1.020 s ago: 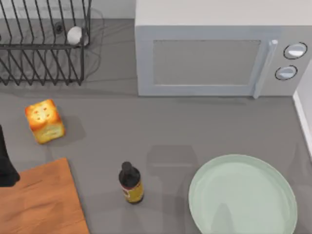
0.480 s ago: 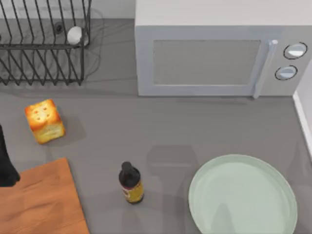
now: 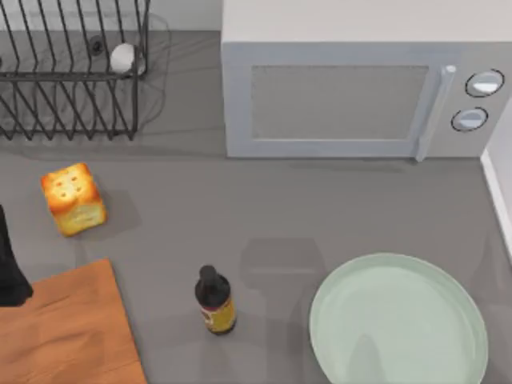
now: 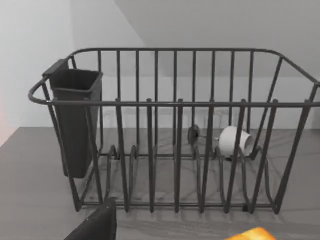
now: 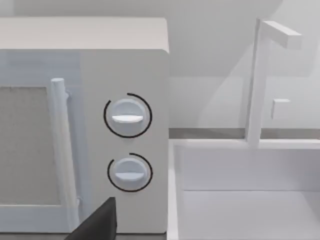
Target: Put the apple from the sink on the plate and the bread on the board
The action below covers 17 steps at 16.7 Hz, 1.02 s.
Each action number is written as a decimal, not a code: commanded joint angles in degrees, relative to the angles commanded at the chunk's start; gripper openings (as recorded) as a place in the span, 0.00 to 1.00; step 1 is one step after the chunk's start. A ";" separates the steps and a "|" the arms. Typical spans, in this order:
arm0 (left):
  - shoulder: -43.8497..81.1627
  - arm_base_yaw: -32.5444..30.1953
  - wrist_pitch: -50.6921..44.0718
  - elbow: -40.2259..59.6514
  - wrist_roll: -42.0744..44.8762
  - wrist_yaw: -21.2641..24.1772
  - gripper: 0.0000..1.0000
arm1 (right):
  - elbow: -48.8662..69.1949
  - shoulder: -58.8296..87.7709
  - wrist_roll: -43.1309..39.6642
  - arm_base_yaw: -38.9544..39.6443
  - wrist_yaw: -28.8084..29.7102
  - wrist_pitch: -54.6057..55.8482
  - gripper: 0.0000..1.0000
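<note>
Left gripper (image 3: 10,276): at the table's left edge, over the board's (image 3: 68,332) corner; finger state cannot be determined. Bread (image 3: 73,198): on the table just beyond the board, near the rack (image 3: 72,76). Bottle (image 3: 214,300): upright between board and plate (image 3: 398,322). Plate: bare, right of centre.

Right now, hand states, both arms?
Left hand: at the top view's left edge, above the board, fingers cannot be told.
Right hand: facing the microwave, fingers cannot be told.
</note>
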 joint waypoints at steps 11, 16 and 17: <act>0.00 0.00 0.00 0.00 0.00 0.00 1.00 | 20.62 26.92 -4.12 -4.37 0.02 -15.10 1.00; 0.00 0.00 0.00 0.00 0.00 0.00 1.00 | 40.19 57.03 -8.04 -8.51 0.03 -29.43 1.00; 0.00 0.00 0.00 0.00 0.00 0.00 1.00 | 44.11 63.21 -8.82 -9.34 0.03 -32.30 1.00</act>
